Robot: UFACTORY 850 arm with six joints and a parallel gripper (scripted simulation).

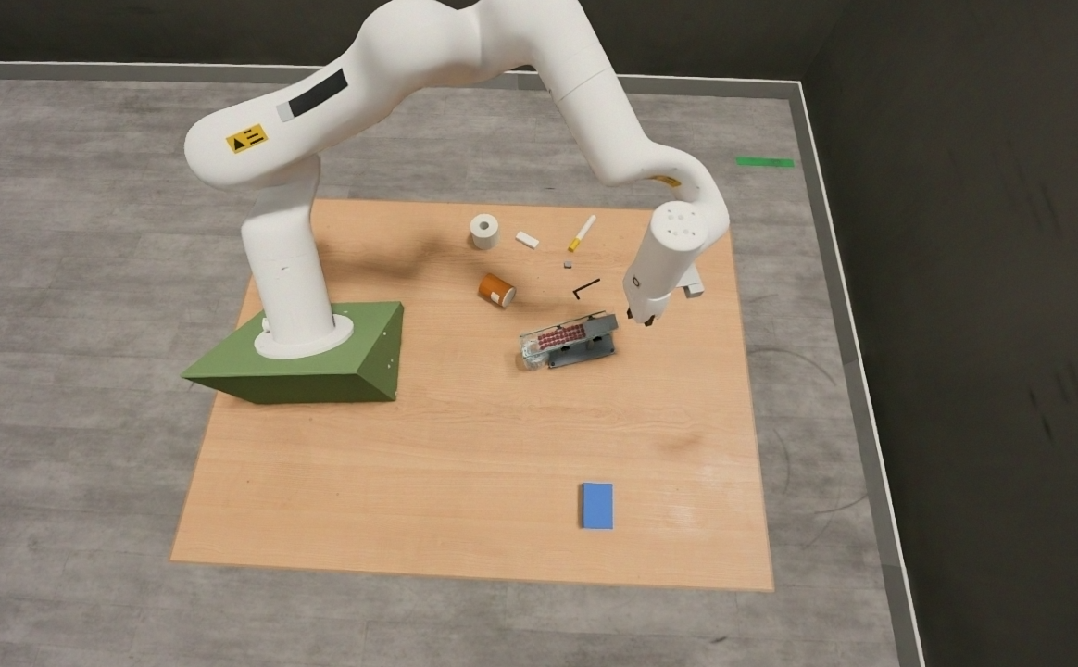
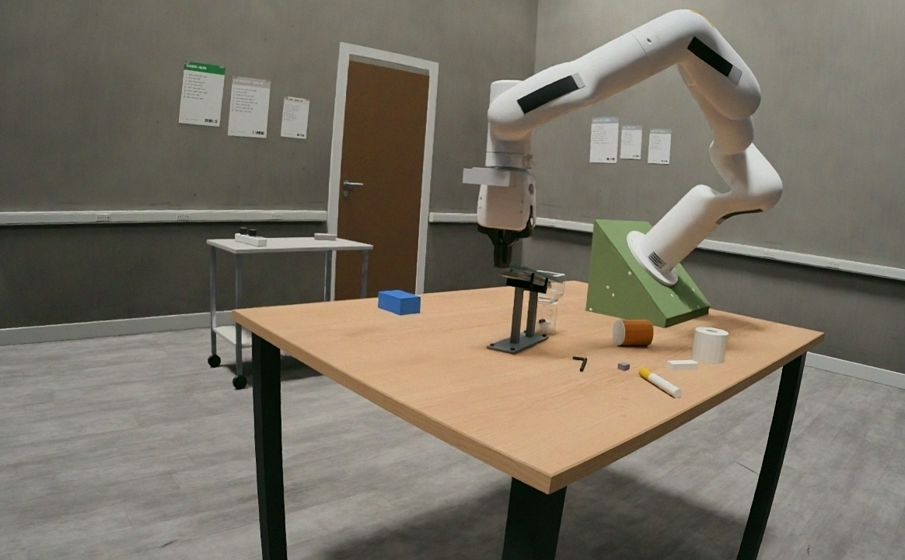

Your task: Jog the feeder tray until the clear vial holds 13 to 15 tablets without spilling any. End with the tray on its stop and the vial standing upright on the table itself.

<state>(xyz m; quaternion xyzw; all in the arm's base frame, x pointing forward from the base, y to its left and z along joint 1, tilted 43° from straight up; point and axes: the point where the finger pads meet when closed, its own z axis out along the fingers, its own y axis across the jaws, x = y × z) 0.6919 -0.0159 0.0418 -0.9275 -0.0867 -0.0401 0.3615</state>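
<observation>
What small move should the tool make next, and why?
Probably lower the shut tool a little onto the near end of the feeder tray. It hovers just above that end, holding nothing, and red tablets lie on the tray beside the clear vial.

Your top view looks steeply down on the whole table; your exterior view stands low, off one corner, farther back. Both share the table.
</observation>
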